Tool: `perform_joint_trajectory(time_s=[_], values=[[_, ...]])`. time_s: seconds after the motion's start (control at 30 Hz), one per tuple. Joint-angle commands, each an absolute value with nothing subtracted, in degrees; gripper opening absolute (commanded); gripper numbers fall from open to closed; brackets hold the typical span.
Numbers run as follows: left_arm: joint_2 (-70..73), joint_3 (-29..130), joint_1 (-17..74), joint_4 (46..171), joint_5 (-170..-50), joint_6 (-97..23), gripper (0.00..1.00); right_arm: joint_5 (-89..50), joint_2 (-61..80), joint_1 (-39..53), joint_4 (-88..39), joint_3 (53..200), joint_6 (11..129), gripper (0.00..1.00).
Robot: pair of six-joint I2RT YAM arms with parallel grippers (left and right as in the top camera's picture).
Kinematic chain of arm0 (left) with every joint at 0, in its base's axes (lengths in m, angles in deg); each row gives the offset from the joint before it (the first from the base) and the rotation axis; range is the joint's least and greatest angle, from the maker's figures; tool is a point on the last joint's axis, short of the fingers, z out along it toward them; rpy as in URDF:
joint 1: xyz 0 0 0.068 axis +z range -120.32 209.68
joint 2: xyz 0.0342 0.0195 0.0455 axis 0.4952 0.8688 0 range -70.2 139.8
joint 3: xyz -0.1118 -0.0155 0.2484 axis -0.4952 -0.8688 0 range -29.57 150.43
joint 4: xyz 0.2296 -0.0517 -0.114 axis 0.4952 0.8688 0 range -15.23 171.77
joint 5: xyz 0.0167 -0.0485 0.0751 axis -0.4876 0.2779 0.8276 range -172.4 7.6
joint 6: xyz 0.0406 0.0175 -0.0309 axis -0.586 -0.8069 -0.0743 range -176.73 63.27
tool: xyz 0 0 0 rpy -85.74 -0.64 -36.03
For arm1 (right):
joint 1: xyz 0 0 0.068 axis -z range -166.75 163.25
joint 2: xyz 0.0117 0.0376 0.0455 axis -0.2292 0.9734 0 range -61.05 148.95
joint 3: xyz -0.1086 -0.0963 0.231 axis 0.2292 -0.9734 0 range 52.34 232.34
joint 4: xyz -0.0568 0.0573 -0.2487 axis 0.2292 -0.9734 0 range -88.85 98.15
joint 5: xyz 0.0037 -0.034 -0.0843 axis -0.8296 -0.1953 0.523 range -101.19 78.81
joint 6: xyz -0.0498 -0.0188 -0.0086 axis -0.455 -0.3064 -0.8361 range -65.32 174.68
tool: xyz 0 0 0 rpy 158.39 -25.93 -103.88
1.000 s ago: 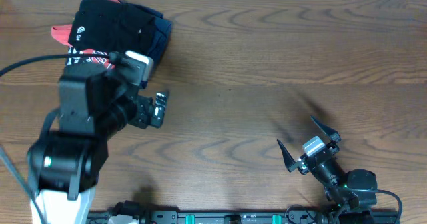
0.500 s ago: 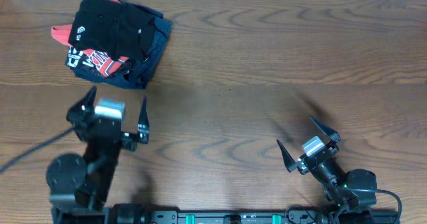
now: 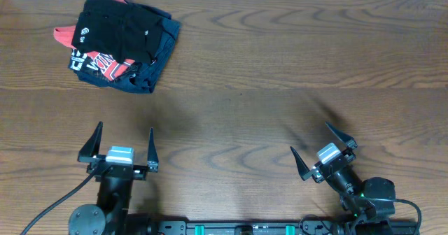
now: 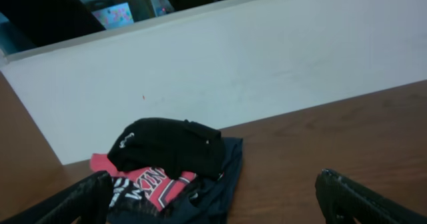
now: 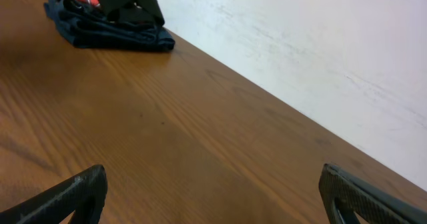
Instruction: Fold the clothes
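The left gripper [image 3: 124, 131] has its jaws spread wide with nothing between them, at the near edge of the table [image 3: 280, 67]; the right gripper [image 3: 311, 138] is likewise spread and empty; the black T-shirt [image 3: 115, 25] lies in a compact bundle well ahead of the left gripper, and far ahead and to the left of the right one; it tops a pile, over a red T-shirt [image 3: 105, 65] with white lettering and a navy garment [image 3: 166, 36]; neither gripper touches the pile.
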State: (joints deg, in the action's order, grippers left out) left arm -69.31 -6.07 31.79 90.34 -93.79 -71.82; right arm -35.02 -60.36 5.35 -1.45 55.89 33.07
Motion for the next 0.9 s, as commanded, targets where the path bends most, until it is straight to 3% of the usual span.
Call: perform_joint_trajectory(time_s=[0.0, 0.53, 0.87], values=[[-70.1, -10.4, 32.1, 87.4, -94.2, -72.3, 0.98, -35.4, -60.6, 5.7, -1.5, 55.5, 32.8, 0.99], [-70.1, -28.9, 32.1, 74.4, -95.0, -72.3, 0.98, -35.4, -60.6, 5.7, -1.5, 55.5, 32.8, 0.99], [-70.0, -29.3, 29.9, 77.5, -95.0, -72.3, 0.98, -35.4, -60.6, 5.7, -1.5, 55.5, 32.8, 0.99]])
